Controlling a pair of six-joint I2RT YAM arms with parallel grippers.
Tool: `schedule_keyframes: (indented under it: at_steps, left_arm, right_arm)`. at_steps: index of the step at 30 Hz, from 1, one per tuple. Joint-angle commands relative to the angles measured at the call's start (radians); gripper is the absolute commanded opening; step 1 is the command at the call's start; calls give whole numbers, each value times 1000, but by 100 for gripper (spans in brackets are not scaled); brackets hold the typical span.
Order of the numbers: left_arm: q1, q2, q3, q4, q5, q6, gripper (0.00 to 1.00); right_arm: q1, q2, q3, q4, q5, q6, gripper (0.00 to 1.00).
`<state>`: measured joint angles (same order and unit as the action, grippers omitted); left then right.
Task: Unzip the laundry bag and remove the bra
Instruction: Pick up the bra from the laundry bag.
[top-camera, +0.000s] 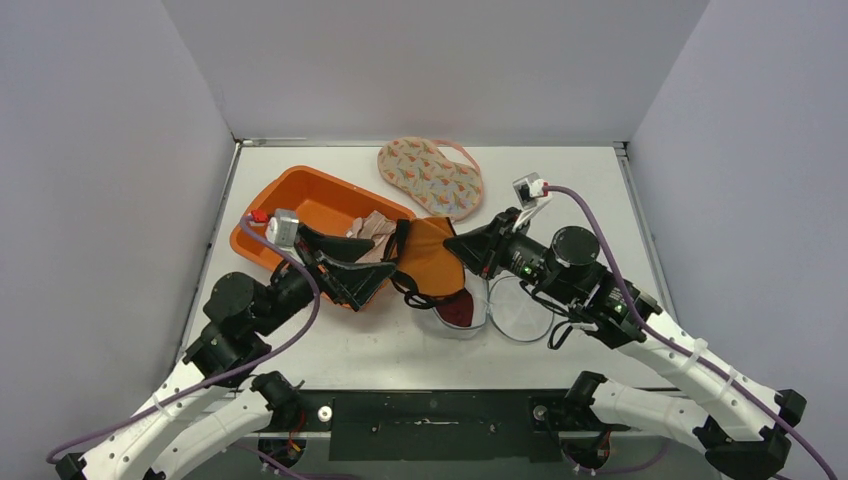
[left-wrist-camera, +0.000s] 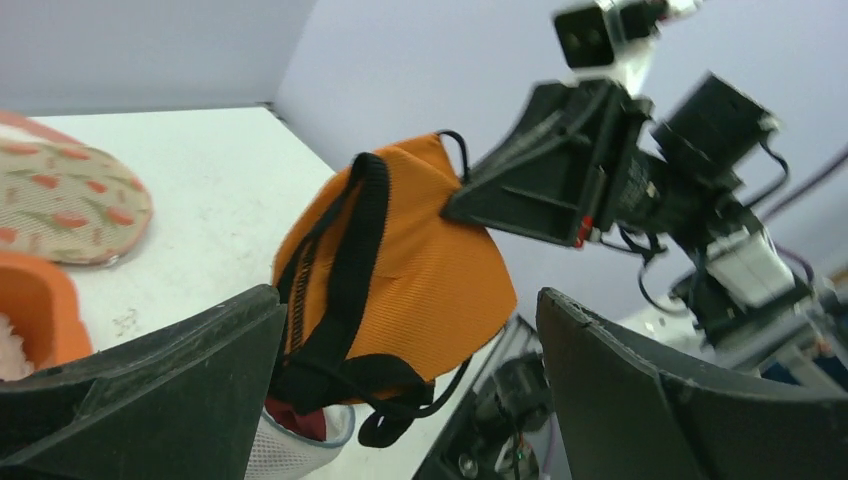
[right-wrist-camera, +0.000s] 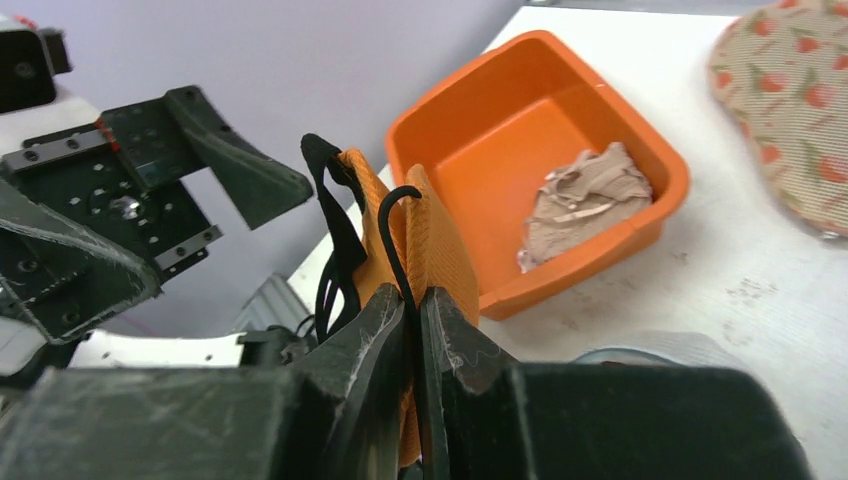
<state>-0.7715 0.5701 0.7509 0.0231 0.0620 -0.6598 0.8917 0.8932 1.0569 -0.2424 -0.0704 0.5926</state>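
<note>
Hanging from the pinched right fingers (right-wrist-camera: 385, 335), orange bra (top-camera: 430, 258) over laundry bag (top-camera: 522, 312).

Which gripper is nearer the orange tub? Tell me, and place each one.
Left. The left gripper hangs open over the near corner of the orange tub. The right gripper is beyond the tub's right side, shut on the orange bra.
</note>
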Motion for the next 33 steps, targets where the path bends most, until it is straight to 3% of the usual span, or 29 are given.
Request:
schedule_keyframes:
  at_steps: [1, 4, 12, 23, 27, 33]
  left_arm:
    - [24, 50, 91, 59, 320, 140, 96]
    - [29, 70, 136, -16, 355, 194, 96]
    - [43, 107, 152, -14, 479, 200, 96]
    - [80, 34, 228, -151, 399, 249, 96]
    - [80, 30, 218, -131, 427, 233, 96]
    - [80, 70, 173, 45, 624, 132, 96]
  right_arm:
    - [-21, -14, 12, 141, -176, 25, 5]
    - [-28, -32, -7, 164, -235, 17, 5]
    - [-33, -65, -58, 250, -337, 18, 5]
    - [-34, -106, -26, 247, -376, -30, 5]
    - [-34, -110, -16, 250, -397, -34, 5]
    - [-34, -103, -41, 308, -415, -10, 5]
